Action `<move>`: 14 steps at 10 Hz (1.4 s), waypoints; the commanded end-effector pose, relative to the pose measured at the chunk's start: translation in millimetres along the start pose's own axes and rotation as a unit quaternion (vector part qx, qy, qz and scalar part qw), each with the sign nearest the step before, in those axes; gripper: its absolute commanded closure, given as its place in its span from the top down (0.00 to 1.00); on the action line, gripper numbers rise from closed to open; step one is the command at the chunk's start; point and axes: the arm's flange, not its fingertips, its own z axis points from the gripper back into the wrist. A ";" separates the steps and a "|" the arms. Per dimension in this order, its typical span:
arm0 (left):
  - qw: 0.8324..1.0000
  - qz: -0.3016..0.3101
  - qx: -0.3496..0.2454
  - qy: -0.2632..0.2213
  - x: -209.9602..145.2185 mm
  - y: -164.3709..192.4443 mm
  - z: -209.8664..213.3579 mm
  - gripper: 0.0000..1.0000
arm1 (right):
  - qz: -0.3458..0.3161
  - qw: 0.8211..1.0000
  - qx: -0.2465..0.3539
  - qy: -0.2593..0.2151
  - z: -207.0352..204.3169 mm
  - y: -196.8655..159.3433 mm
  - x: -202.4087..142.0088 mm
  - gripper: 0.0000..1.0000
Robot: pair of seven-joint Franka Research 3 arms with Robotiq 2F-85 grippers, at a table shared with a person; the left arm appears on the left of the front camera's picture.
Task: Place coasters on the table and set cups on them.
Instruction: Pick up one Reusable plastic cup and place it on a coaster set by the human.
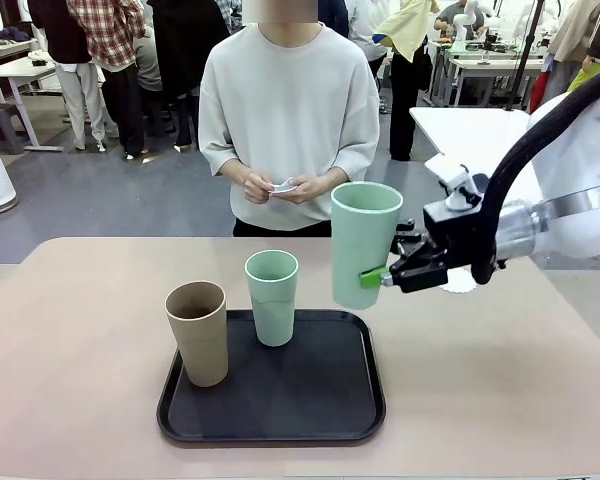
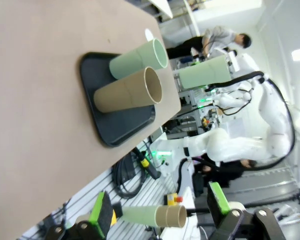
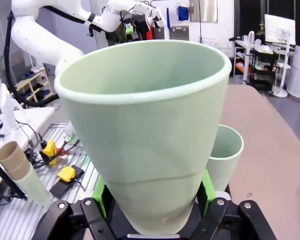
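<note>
My right gripper [image 1: 382, 277] is shut on the lower side of a pale mint green cup [image 1: 365, 243], holding it upright in the air just right of the black tray [image 1: 270, 415]. In the right wrist view the held cup [image 3: 150, 125] sits between the green pads [image 3: 102, 192]. A tan-brown cup [image 1: 198, 332] and a second mint cup [image 1: 272, 297] stand on the tray. A white coaster [image 1: 461, 283] lies on the table [image 1: 70, 340] behind my right gripper, partly hidden. The person holds another coaster [image 1: 282, 186] in both hands. My left gripper [image 2: 160, 210] is open and empty, off beyond the table's edge.
The person stands at the far side of the table, hands held above its far edge. The tray sits near the front middle. Bare tabletop lies left and right of it. Spare stacked cups [image 2: 155, 215] lie off the table beyond my left gripper.
</note>
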 end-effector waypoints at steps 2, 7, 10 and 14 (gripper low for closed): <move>1.000 -0.004 -0.003 -0.003 -0.8 0.0 1.6 1.00 | -0.063 0.998 0.005 0.029 0.3 -0.2 -0.8 0.00; 1.000 -0.004 -0.003 -0.003 -0.8 0.0 1.6 1.00 | -0.031 0.999 0.002 0.015 2.5 2.4 4.7 0.81; 1.000 -0.004 -0.003 -0.003 -0.8 0.0 1.6 1.00 | -0.032 0.993 -0.108 0.016 89.8 -72.0 -4.1 0.81; 1.000 -0.004 -0.003 -0.003 -0.8 0.0 1.6 1.00 | -0.012 0.980 -0.196 0.018 186.7 -149.5 3.9 0.81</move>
